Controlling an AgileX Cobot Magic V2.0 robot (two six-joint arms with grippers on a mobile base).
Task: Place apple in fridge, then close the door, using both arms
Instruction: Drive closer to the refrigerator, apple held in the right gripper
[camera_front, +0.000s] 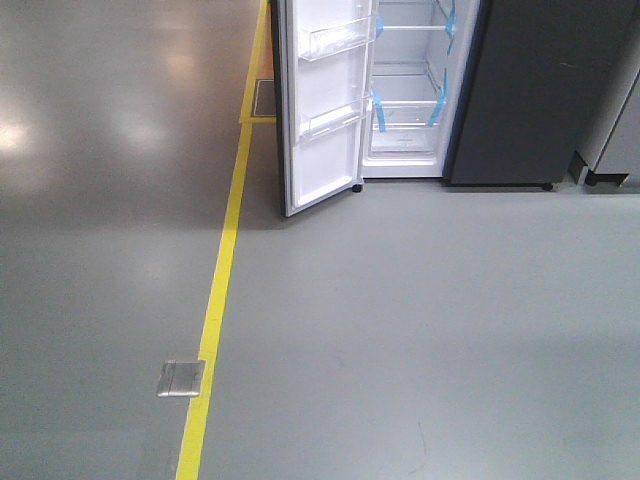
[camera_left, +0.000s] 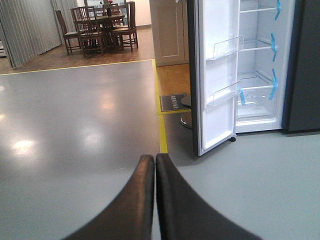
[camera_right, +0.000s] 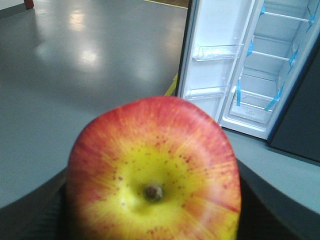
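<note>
Jaws of the left gripper (camera_left: 154, 160) are pressed together, holding nothing, above the grey floor (camera_left: 75, 125), facing the fridge (camera_front: 410, 100), which stands beyond with its white inside showing. Its door (camera_front: 320, 110) is swung wide open to the left, clear bins facing out. Jaws of the right gripper (camera_right: 152, 210) clamp the apple (camera_right: 152, 160) from both sides, stem toward the camera, well short of the fridge.

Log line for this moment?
right gripper: shut on apple | left gripper: shut, empty | door: open | fridge: apple not inside
</note>
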